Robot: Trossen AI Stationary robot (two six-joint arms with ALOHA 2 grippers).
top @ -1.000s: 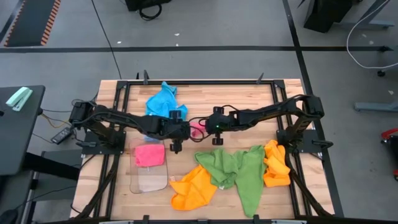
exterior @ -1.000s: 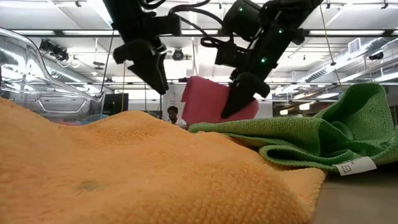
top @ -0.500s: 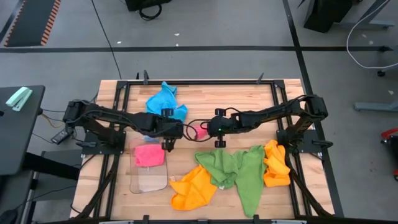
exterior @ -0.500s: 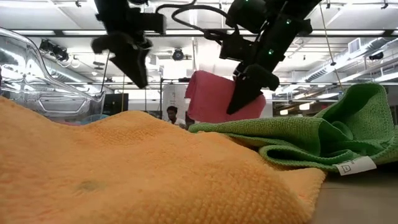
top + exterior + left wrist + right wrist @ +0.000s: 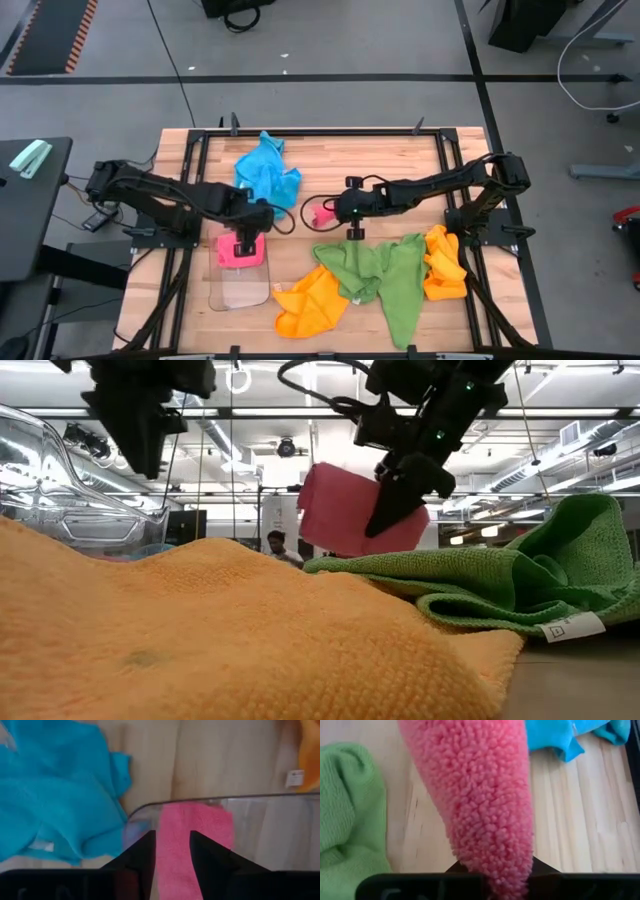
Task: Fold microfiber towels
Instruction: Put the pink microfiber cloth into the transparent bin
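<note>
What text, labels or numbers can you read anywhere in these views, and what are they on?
None can be read.
White tag on the green towel, low view: a small printed mark, too small to read.
White tag on the blue towel, left wrist view: blurred.
White tag beside the orange towel, left wrist view: blurred.

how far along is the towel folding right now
Done: one folded pink towel lies in the clear tray, with the left gripper above it. In hand: the right gripper is shut on a second pink towel, held off the table. Left: the blue towel, green towels and orange towels lie crumpled.
</note>
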